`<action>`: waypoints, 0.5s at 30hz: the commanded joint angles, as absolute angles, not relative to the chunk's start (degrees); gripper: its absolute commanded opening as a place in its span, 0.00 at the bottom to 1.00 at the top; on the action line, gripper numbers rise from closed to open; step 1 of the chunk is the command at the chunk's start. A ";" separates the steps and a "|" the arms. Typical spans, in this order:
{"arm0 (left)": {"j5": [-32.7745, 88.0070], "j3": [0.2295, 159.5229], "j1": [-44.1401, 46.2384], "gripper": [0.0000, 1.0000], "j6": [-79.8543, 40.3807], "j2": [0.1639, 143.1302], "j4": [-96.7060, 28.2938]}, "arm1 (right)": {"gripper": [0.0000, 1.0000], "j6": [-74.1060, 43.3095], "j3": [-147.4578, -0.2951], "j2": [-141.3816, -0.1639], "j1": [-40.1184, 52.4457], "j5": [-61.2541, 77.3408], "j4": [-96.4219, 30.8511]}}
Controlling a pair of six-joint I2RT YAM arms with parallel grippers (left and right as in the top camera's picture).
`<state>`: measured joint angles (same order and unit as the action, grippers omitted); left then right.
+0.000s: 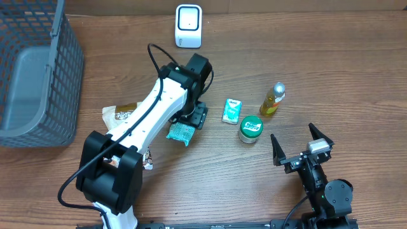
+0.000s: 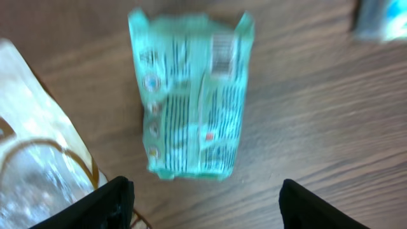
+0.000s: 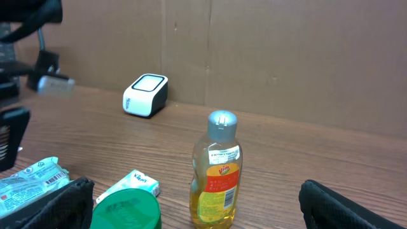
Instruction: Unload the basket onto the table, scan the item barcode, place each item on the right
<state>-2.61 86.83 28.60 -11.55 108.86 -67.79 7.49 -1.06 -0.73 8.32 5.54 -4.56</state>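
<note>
Brown wood-grain desk (image 1: 331,70), cardboard wall behind its far edge.

Item: a green printed packet (image 2: 191,95) lies flat on the desk near the middle, a little toward the left edge. Its printed back faces up. A pale barcode patch shows near one far corner, blurred in the left wrist view.

Left gripper (image 2: 206,191): poised directly above the packet, fingers spread wide, one on each side of the packet's near end. Nothing is clamped and the packet rests on the wood on its own.

Adjacent: a tan snack bag (image 1: 121,114) lies just beside the packet on its left.

Scanner (image 1: 189,25): a white unit with a dark window, standing at the far edge, well apart from the packet.

Other goods, right of the packet: a small green-and-white carton (image 1: 232,110), then a green-lidded jar (image 1: 250,128) just beside it, then an upright bottle of yellow liquid (image 1: 273,99) with a silver cap.

Right gripper (image 1: 291,131): near the front edge on the right, fingers wide apart, holding nothing, aimed toward the bottle.

Grey mesh basket (image 1: 38,70): at the far left corner.
</note>
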 commanded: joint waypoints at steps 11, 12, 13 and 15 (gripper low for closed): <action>-3.53 75.20 28.08 0.70 -13.82 109.19 -60.47 | 1.00 7.38 -0.45 -0.16 8.16 5.19 -4.38; -3.44 74.87 28.08 0.70 -13.80 109.19 -59.77 | 1.00 7.38 -0.45 -0.16 8.16 5.19 -4.38; -3.40 74.52 28.08 0.71 -13.80 109.19 -59.16 | 1.00 7.38 -0.45 -0.16 8.16 5.19 -4.38; -3.42 74.06 28.08 0.70 -13.76 109.19 -58.37 | 1.00 7.38 -0.45 -0.16 8.16 5.19 -4.38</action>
